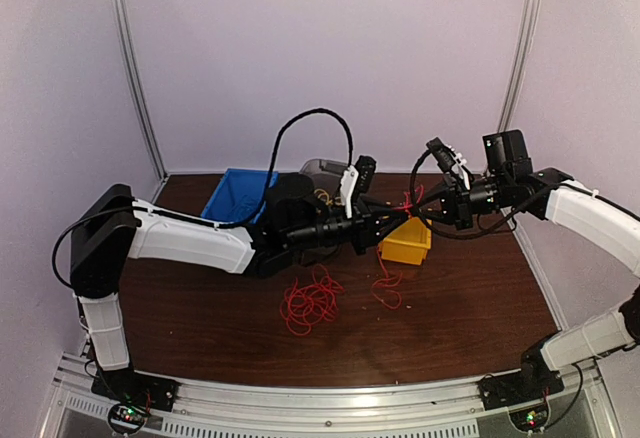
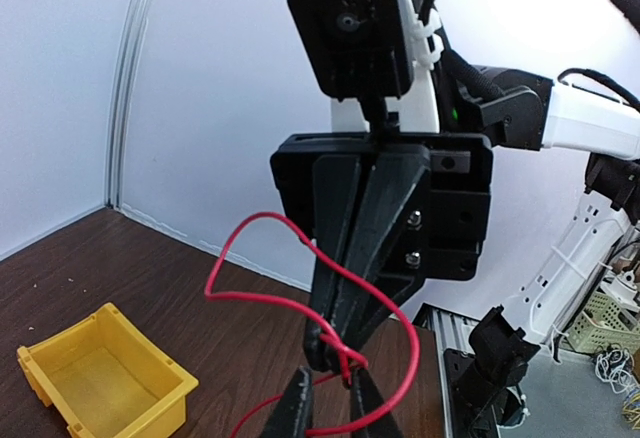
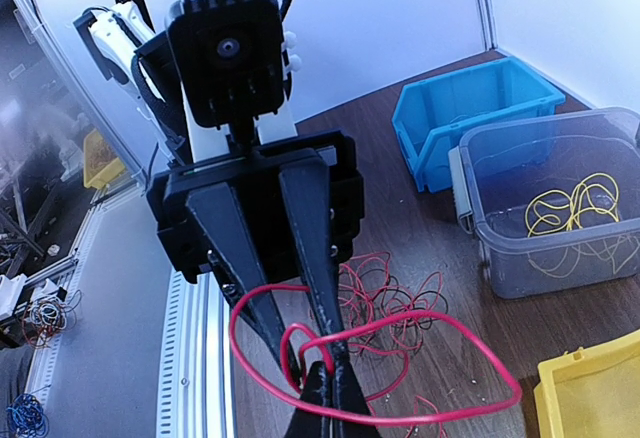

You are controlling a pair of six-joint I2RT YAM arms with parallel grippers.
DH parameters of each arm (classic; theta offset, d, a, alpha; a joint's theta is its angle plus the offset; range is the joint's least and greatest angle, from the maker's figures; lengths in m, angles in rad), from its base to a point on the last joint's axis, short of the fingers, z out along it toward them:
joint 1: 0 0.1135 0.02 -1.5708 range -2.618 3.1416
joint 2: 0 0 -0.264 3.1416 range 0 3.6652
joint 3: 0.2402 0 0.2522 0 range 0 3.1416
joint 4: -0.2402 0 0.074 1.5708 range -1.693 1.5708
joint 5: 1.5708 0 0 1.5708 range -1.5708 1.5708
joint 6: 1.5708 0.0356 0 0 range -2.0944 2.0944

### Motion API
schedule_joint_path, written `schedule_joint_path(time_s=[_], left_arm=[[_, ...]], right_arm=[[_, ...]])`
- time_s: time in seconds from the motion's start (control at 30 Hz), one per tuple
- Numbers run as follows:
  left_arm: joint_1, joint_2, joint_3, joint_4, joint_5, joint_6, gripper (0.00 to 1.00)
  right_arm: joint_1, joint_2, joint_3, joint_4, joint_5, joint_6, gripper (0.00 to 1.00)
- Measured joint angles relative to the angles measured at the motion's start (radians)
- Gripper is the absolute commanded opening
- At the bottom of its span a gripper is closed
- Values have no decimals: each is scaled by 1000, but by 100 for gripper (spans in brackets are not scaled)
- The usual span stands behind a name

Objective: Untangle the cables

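Note:
A looped red cable [image 1: 407, 201] hangs between the two grippers above the yellow bin. My right gripper [image 3: 328, 368] is shut on it where the strands cross in a small knot. The same red cable [image 3: 421, 312] bulges out to the right in a wide loop. My left gripper [image 2: 330, 371] faces the right gripper [image 2: 335, 348] tip to tip. Its fingers stand a little apart, straddling that knot, and a strand of the red cable [image 2: 254, 298] runs down between them. More tangled red cables [image 1: 310, 303] lie on the table below.
The yellow bin [image 1: 407, 245] sits under the grippers. A blue bin [image 1: 238, 196] and a clear bin [image 3: 560, 268] holding yellow cables [image 3: 570, 208] stand at the back. A second small red clump [image 1: 388, 288] lies near the yellow bin.

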Motion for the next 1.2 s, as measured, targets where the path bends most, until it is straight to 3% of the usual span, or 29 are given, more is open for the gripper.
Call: schedule_joint_path(time_s=[0.13,0.37,0.8,1.07,1.2], left_arm=[[-2,0,0,2,2,-1,0],[-8,0,-23,28,-73,-52,0],[-3,9,-280,238,-321,-367,0],[2,34,-276,391,-258,-359,33],[0,34,-192,371,-212,-283,38]], right_arm=[[0,0,0,0,0,1,0],[-20,-10,-14,45,-1,40,0],[-112,-17,-55,255,-23,263,0],[-112,-23,-82,281,-27,288,0],[-112,-24,-83,281,-35,288,0]])
